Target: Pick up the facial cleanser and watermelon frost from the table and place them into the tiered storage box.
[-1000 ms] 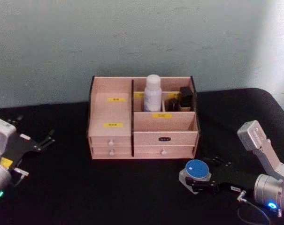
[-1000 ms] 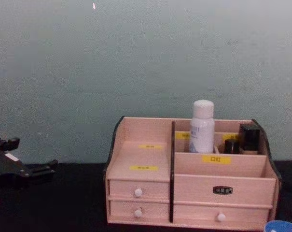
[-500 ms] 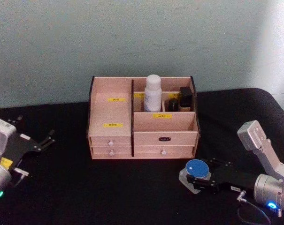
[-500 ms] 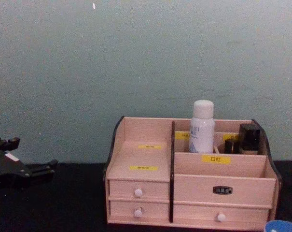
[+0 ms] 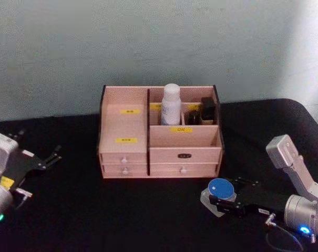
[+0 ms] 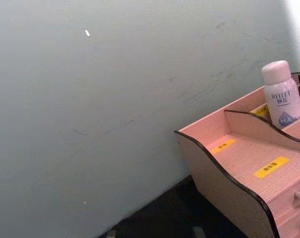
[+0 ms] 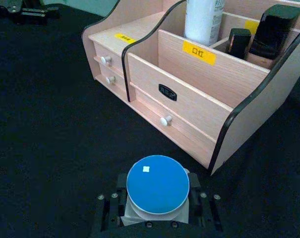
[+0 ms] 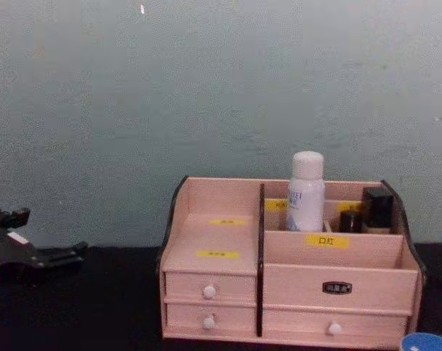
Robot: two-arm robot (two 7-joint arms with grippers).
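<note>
- Blue-lidded squat clear jar, the watermelon frost [image 7: 157, 184], sits low over the black table [image 5: 122, 215] near the box's front right corner, with the right gripper [image 5: 217, 201] clamped on its body, likely to lift it.
- Tall white cylindrical facial cleanser [image 5: 171, 104] stands upright in a rear compartment of the pink wooden tiered storage box [image 5: 124, 126], so it looks already placed.
- Idle left gripper [image 5: 40, 167] is far left, fingers apart.

On the facial cleanser [image 6: 282, 94], blue print reading roughly "HELLET", with a larger "HA" lower down. On the tiered storage box [image 7: 239, 79], a yellow label [image 7: 199, 53] marked "口红". Other yellow labels [image 7: 125, 37] and dark oval plate [image 7: 167, 92] above a drawer front too small to read.
</note>
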